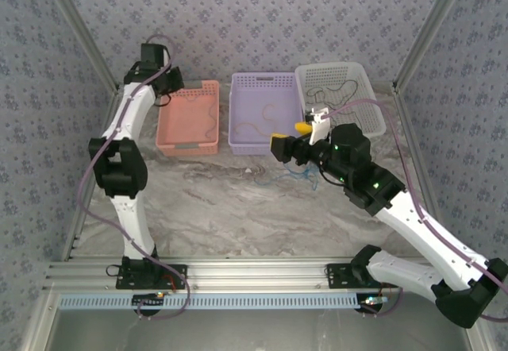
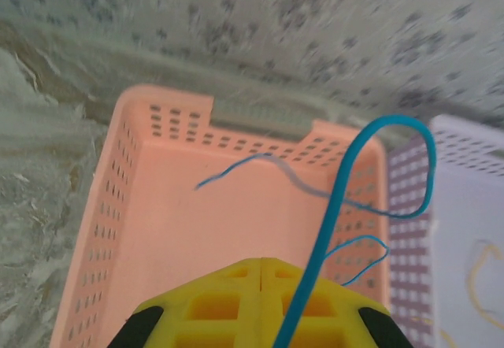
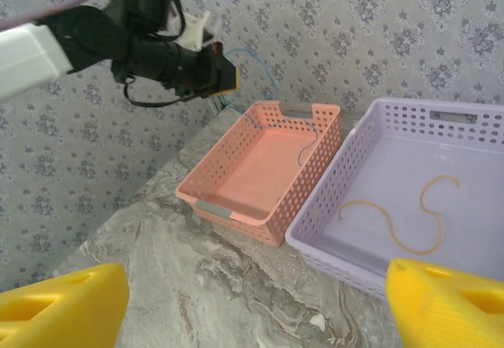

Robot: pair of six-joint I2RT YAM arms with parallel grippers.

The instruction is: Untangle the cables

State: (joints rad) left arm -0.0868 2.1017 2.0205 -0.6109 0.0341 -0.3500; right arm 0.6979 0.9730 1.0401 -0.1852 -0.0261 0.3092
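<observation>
My left gripper (image 2: 261, 268) is shut on a blue cable (image 2: 337, 206) that rises from between the yellow fingers, loops over, and trails down into the pink basket (image 2: 157, 230). In the top view that gripper (image 1: 173, 82) hovers over the basket's far left corner. A tan cable (image 3: 409, 223) lies in the purple basket (image 3: 441, 127). A black cable (image 1: 333, 93) rests in the white basket (image 1: 361, 77). More blue cords (image 1: 300, 175) lie tangled on the table under my right gripper (image 1: 291, 138), which is open and holds nothing, its fingers (image 3: 71, 305) spread wide.
Three baskets stand in a row along the back wall: pink (image 1: 189, 121), purple (image 1: 266, 89), white. The marble tabletop (image 1: 238, 208) stretches in front of them. Metal frame posts and patterned walls close in the left and right sides.
</observation>
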